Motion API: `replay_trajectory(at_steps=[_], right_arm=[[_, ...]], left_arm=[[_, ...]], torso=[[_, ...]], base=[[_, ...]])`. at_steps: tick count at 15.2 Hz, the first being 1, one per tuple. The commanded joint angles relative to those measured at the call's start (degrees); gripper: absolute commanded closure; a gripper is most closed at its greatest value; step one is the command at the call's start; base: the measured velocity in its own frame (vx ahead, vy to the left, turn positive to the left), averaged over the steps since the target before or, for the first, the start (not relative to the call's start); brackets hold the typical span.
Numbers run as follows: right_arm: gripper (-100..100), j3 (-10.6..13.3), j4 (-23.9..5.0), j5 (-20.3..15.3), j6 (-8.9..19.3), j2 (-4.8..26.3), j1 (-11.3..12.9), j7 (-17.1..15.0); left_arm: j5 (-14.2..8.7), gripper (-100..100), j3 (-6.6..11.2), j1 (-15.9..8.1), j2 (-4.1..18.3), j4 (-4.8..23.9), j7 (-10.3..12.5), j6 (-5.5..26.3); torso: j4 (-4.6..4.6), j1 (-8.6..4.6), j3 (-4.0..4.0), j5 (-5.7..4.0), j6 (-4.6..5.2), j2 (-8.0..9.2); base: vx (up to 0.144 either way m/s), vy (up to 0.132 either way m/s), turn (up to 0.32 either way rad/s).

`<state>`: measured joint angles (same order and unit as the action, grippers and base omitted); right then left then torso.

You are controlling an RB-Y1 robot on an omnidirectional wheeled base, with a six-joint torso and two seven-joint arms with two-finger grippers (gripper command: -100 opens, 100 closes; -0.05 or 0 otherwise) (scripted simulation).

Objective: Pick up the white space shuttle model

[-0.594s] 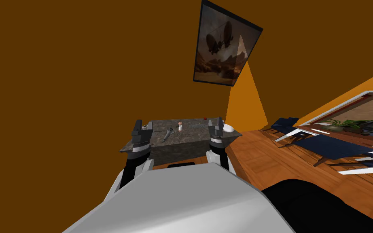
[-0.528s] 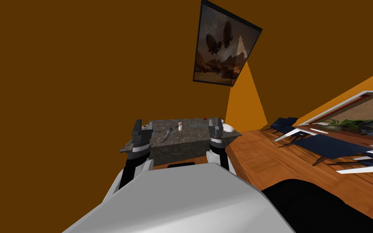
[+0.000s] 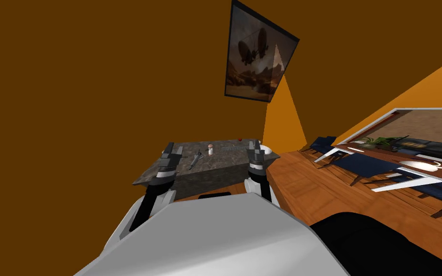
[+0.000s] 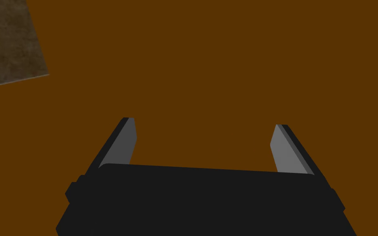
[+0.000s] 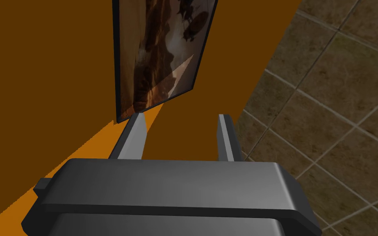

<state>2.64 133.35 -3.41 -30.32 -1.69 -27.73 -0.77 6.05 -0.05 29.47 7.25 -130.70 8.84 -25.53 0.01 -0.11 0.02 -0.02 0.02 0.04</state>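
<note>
The table (image 3: pixel 225 159) just ahead of both grippers bore a dark, mottled, stone-like top with a dull finish, and the space shuttle model (image 3: pixel 195 159) lying on it, between the left gripper (image 4: pixel 204 122) and the right gripper (image 5: pixel 182 115), looked plain grey and matt. The fingers (image 4: pixel 124 143) of both were smooth, matt light grey; the left's body was flat black, the right's dark grey with a soft sheen. The floor (image 3: pixel 311 187) off the right gripper's side showed glossy, grained wood.
</note>
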Motion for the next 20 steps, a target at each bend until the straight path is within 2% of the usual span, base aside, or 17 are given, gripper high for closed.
replay_trajectory(at_steps=[1, 2, 3, 4, 5, 7, 8, 10, 11, 13, 14, 16, 17, 19, 20], right_arm=[[0, 0.0, 0.0, 0.0, 0.0, 0.0, 0.0, 0.0], [0, 0.0, 0.0, 0.0, 0.0, 0.0, 0.0, 0.0], [0, 0.0, 0.0, 0.0, 0.0, 0.0, 0.0, 0.0], [0, 0.0, 0.0, 0.0, 0.0, 0.0, 0.0, 0.0], [0, 0.0, 0.0, 0.0, 0.0, 0.0, 0.0, 0.0], [0, 0.0, 0.0, 0.0, 0.0, 0.0, 0.0, 0.0], [0, 0.0, 0.0, 0.0, 0.0, 0.0, 0.0, 0.0], [0, 0.0, 0.0, 0.0, 0.0, 0.0, 0.0, 0.0], [0, 0.0, 0.0, 0.0, 0.0, 0.0, 0.0, 0.0], [0, 0.0, 0.0, 0.0, 0.0, 0.0, 0.0, 0.0], [0, 0.0, 0.0, 0.0, 0.0, 0.0, 0.0, 0.0], [0, 0.0, 0.0, 0.0, 0.0, 0.0, 0.0, 0.0], [0, 0.0, 0.0, 0.0, 0.0, 0.0, 0.0, 0.0], [0, 0.0, 0.0, 0.0, 0.0, 0.0, 0.0, 0.0], [0, 0.0, 0.0, 0.0, 0.0, 0.0, 0.0, 0.0]], left_arm=[[0.0, -100, 0.58, -0.7, 1.2, 0.4, 0.8, 2.7], [0.0, -100, 0.58, -0.7, 1.2, 0.4, 0.8, 2.7], [-0.3, -100, 1.6, -1.2, 2.6, 0.9, 2.1, 4.7], [-0.3, -100, 1.6, -1.2, 2.6, 0.9, 2.1, 5.4], [-0.5, -100, 2.73, -1.9, 3.9, 1.5, 3.4, 7.1], [-0.5, -100, 2.73, -1.9, 3.9, 1.5, 3.4, 8.3], [-0.8, -100, 3.94, -2.5, 5.2, 2.2, 4.8, 10.2], [-0.8, -100, 3.94, -2.5, 5.2, 2.2, 4.8, 11.5], [-1.1, -100, 5.25, -3.2, 6.4, 2.9, 6.4, 13.5], [-1.1, -100, 5.25, -3.2, 6.4, 2.9, 6.4, 14.9], [-1.4, -100, 6.64, -4.0, 7.5, 3.7, 8.0, 16.8], [-1.4, -100, 6.64, -4.0, 7.5, 3.7, 8.0, 18.5], [-1.8, -100, 8.1, -4.8, 8.5, 4.5, 9.8, 20.0], [-1.8, -100, 8.1, -4.8, 8.5, 4.5, 9.8, 22.2], [-1.8, -100, 8.1, -4.8, 8.5, 4.5, 9.8, 22.3]], torso=[[0.0, 0.0, 0.0, 0.0, 0.0, 0.0], [0.0, 0.0, 0.0, 0.0, -0.01, 0.0], [0.0, 0.02, 0.0, 0.0, -0.02, 0.0], [0.0, 0.01, 0.0, 0.0, 0.0, -0.01], [0.0, 0.0, -0.01, 0.0, 0.0, -0.01], [0.0, -0.02, -0.01, -0.01, -0.01, -0.01], [0.0, 0.01, 0.0, 0.0, -0.02, -0.01], [0.0, 0.01, -0.01, 0.0, 0.0, -0.02], [0.0, 0.02, -0.01, 0.0, -0.02, -0.02], [0.0, -0.01, 0.0, 0.0, 0.0, -0.01], [0.0, 0.0, -0.01, 0.0, -0.02, -0.01], [0.0, -0.03, -0.01, -0.01, -0.01, -0.02], [0.0, 0.0, -0.01, 0.0, -0.03, -0.01], [0.0, -0.02, 0.0, -0.01, 0.0, -0.01], [0.0, 0.0, 0.0, 0.0, -0.02, -0.01]], base=[[-0.013, -0.027, -0.101], [-0.008, -0.019, -0.026], [-0.008, -0.026, -0.086], [-0.006, -0.029, -0.109], [-0.006, -0.037, -0.153], [-0.007, -0.028, -0.078], [-0.005, -0.027, -0.105], [-0.005, -0.024, -0.086], [-0.01, -0.03, -0.135], [-0.006, -0.029, -0.094], [-0.004, -0.037, -0.143], [-0.006, -0.031, -0.091], [-0.006, -0.031, -0.138], [-0.006, -0.029, -0.103], [-0.004, -0.013, 0.009]])
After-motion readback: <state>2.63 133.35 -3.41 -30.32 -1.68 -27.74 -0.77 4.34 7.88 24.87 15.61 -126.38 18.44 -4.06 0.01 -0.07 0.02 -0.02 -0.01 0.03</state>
